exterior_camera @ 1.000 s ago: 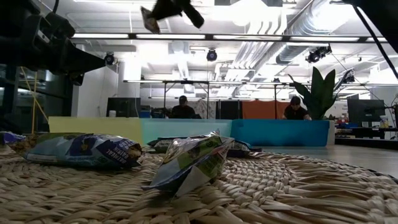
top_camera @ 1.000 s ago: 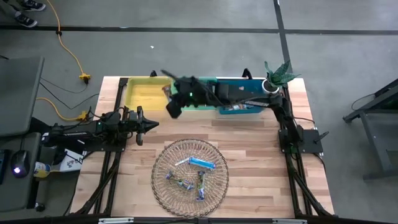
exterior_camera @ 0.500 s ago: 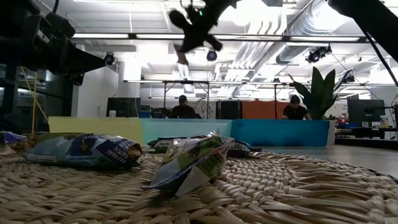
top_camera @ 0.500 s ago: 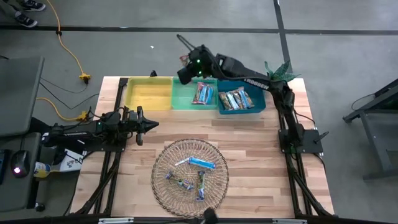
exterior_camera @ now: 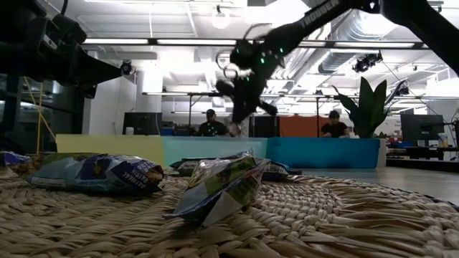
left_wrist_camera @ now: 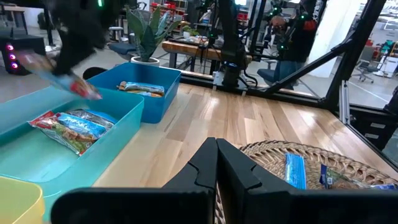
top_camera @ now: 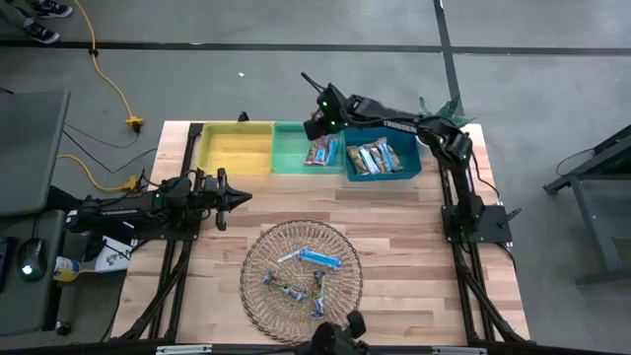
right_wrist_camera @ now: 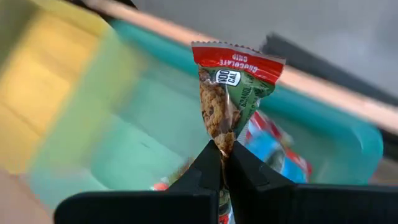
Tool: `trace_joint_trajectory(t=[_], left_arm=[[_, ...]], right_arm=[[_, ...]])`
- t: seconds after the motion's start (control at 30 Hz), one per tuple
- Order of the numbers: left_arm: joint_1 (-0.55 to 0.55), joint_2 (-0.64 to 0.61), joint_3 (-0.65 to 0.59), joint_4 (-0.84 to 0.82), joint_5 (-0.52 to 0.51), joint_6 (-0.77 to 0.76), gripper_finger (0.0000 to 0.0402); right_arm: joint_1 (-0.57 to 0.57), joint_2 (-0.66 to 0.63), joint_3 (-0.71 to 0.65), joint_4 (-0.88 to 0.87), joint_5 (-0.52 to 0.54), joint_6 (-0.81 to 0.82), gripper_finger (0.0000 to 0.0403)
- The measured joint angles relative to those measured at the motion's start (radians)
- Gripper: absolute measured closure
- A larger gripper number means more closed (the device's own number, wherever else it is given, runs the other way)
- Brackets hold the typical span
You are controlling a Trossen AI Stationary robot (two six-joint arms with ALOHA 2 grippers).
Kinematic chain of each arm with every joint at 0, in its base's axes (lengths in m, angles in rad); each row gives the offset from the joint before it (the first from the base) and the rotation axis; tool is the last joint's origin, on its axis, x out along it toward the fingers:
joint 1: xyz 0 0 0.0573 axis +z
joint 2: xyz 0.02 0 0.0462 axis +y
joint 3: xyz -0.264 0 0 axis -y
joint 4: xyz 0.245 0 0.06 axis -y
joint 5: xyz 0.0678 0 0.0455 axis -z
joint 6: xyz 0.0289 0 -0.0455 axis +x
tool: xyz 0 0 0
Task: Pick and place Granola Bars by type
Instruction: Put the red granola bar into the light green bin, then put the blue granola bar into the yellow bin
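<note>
My right gripper (top_camera: 317, 124) hovers over the green bin (top_camera: 294, 158), shut on a granola bar (right_wrist_camera: 231, 99) in a red and green wrapper. More bars lie in the green bin (top_camera: 320, 152), in the blue bin (top_camera: 375, 156), and several in the round wicker basket (top_camera: 258, 258), where light blue ones (exterior_camera: 93, 173) show close up. My left gripper (top_camera: 237, 197) waits shut at the table's left side, level, pointing right. My right gripper pinches the bar around its middle between its two fingers, with part of it running back between them. The bar sticks out beyond the fingertips, its red sealed end (right_wrist_camera: 237, 57) farthest from them. It is lifted clear above the green bin's floor (right_wrist_camera: 143, 146).
The yellow bin (top_camera: 237, 148) stands left of the green one along the table's far edge. A potted plant (top_camera: 441, 116) stands at the far right corner. Bare wood lies between the bins and the basket. People sit in the room behind (exterior_camera: 211, 125).
My right gripper, still shut on the bar, has swung from the yellow-green bin border toward the far edge, then right and down over the green bin. The bar has travelled with it. The left arm has kept still.
</note>
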Motion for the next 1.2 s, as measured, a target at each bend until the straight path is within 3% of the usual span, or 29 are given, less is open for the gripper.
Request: trace_joint_trajectory(t=[0.23,0.67,1.2], left_arm=[[0.000,0.000,0.000,0.000,0.000,0.000,0.0401],[0.000,0.000,0.000,0.000,0.000,0.000,0.0401],[0.000,0.000,0.000,0.000,0.000,0.000,0.0401]], right_arm=[[-0.018,0.000,-0.136,0.079,-0.062,0.034,0.0401],[-0.019,0.001,-0.147,0.087,-0.110,0.060,0.0398],[-0.019,0.001,-0.147,0.091,-0.151,0.059,0.0332]])
